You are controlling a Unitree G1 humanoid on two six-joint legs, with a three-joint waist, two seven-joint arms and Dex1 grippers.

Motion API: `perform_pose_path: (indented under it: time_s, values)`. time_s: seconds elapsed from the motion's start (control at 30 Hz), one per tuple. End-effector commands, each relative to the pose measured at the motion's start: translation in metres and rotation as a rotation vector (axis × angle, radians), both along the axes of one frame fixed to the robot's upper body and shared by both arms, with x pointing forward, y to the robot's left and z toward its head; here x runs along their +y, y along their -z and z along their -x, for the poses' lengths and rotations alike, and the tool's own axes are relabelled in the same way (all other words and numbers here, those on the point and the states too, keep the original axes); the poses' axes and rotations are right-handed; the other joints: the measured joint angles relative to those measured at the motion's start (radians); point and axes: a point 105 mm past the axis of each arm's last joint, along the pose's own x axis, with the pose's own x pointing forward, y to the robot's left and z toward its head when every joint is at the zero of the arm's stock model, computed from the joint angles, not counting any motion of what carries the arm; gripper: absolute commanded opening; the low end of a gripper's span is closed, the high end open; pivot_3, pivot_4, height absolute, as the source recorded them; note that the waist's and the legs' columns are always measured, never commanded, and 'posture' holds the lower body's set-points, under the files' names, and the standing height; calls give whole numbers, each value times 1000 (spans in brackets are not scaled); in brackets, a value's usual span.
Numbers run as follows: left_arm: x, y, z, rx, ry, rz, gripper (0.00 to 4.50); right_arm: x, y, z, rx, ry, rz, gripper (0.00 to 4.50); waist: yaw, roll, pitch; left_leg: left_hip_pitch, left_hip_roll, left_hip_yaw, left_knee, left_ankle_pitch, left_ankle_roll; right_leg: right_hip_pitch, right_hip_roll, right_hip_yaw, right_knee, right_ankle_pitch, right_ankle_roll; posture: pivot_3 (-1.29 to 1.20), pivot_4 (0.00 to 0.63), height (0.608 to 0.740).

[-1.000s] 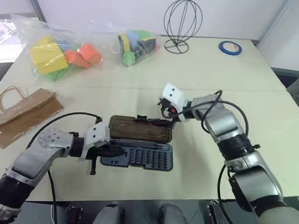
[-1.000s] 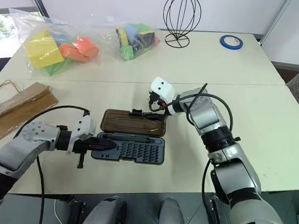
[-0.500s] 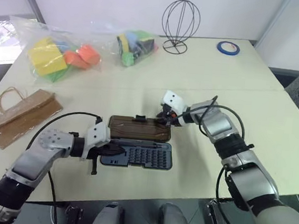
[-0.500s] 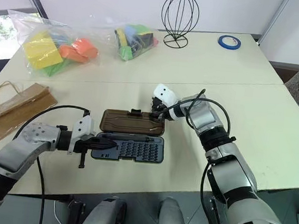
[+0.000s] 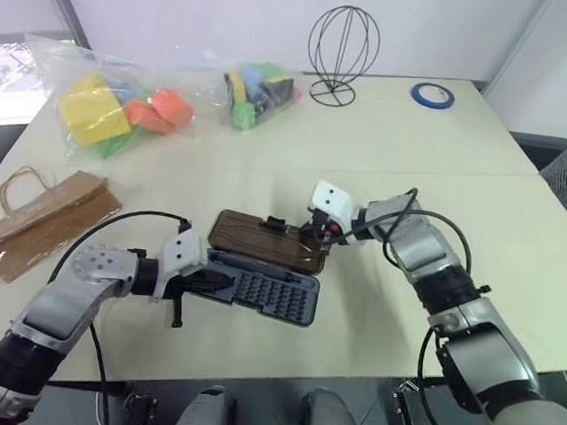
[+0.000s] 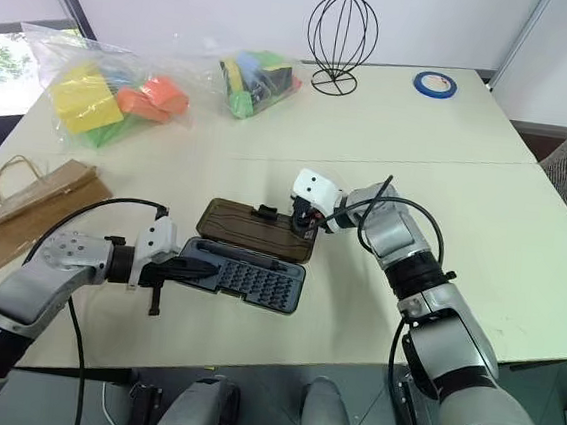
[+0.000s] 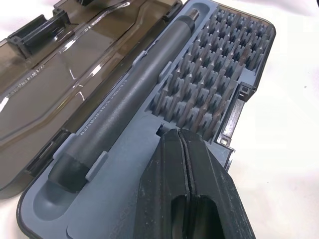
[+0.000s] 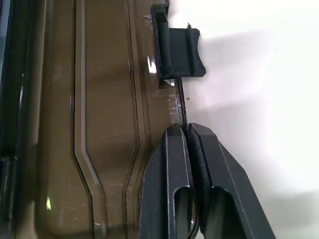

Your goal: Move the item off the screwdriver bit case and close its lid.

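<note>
Lying open on the counter [image 5: 389, 162]: the bit case [image 6: 243, 271], near the front edge, tray toward the robot and lid away from it, the whole case skewed a little
Tray: dark grey-blue, rows of small bits on one side and a grey screwdriver handle [image 7: 124, 104] bedded along the hinge side
Lid [image 5: 266, 241]: smoky brown and see-through, laid back beside the tray, its small black latch tab [image 8: 179, 45] on the far edge
Right gripper [image 8: 188, 130]: at the far edge of the lid, next to the latch tab; its two black fingers [image 8: 169, 164] are pinching the thin rim of the lid between them
Left gripper [image 7: 183, 137]: over the near left end of the tray, fingers [image 7: 207, 174] pressed together with nothing between them, tips just above the tray's bare grey floor beside the bit rows; whether they touch it cannot be told
Paper bag [image 5: 42, 217]: flat, creased, brown, with loop handles; it lies on the counter well to the left of the case, clear of it
Far side of the counter: two clear plastic bags of coloured foam blocks [image 5: 113, 106], a black wire ball-shaped stand [image 5: 342, 52], a roll of blue tape [image 5: 432, 91]
</note>
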Motion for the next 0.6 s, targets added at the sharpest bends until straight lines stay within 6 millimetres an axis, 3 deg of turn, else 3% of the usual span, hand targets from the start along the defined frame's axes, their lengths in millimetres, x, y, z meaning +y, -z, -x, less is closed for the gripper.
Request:
perform_pose_path:
  time_s: [0.03, 0.17, 0.27, 0.43, 0.6]
  values:
    - [2, 6, -2, 32, -31, -7, 0, 11, -39, 2, -256, -100, 18, 22, 0, 0, 0, 0, 0, 0, 0, 0, 0, 0, 0, 0, 0, 0, 0, 0, 150, 740]
    - [3, 6, -2, 31, -37, -12, 0, 17, -71, 15, -414, -165, -33, 22, 0, 0, 0, 0, 0, 0, 0, 0, 0, 0, 0, 0, 0, 0, 0, 0, 150, 740]
    - [5, 4, -5, 26, -49, -8, 0, 17, -80, 26, -481, -190, -52, 22, 3, 0, 0, -1, 0, 0, 0, 0, 0, 0, 0, 0, -1, 0, 0, 0, 150, 740]
    - [4, -3, -12, 25, -79, 44, 0, 15, -78, 39, -556, -211, -43, 22, 6, 0, 0, -1, 0, 0, 0, 0, 0, 0, 0, 0, -1, 0, 0, 0, 150, 740]
    - [-4, -28, -23, 46, -120, 191, 0, 17, -72, 43, -607, -233, -31, 22, 3, -1, 1, -2, 0, 0, 0, 0, 1, -1, 0, 0, -2, 0, 0, 0, 150, 740]
